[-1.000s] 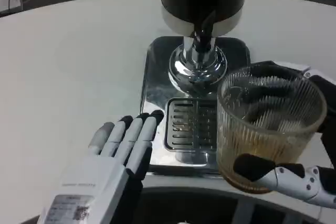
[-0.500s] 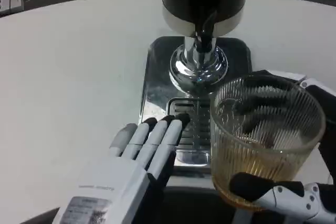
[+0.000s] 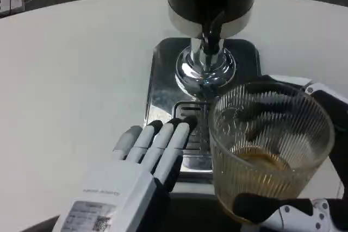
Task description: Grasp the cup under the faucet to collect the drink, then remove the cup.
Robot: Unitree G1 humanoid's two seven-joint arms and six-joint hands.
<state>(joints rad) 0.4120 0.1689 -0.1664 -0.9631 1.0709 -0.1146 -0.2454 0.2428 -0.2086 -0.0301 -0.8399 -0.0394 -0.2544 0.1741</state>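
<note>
Cup [image 3: 270, 153] nearer now (drink inside), right hand [image 3: 304, 210] fingers [image 3: 255, 208] around it.

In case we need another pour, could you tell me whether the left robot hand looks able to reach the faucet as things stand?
Probably yes. The left robot hand hovers open and holds nothing, fingertips well above the drip grate, and the faucet stands unobstructed beyond it; the cup sits off to the right in the right robot hand.

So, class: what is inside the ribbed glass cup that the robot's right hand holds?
The cup holds a shallow layer of amber drink at the bottom. Through the glass the right hand shows dark fingers; the ribs blur anything finer.
</note>
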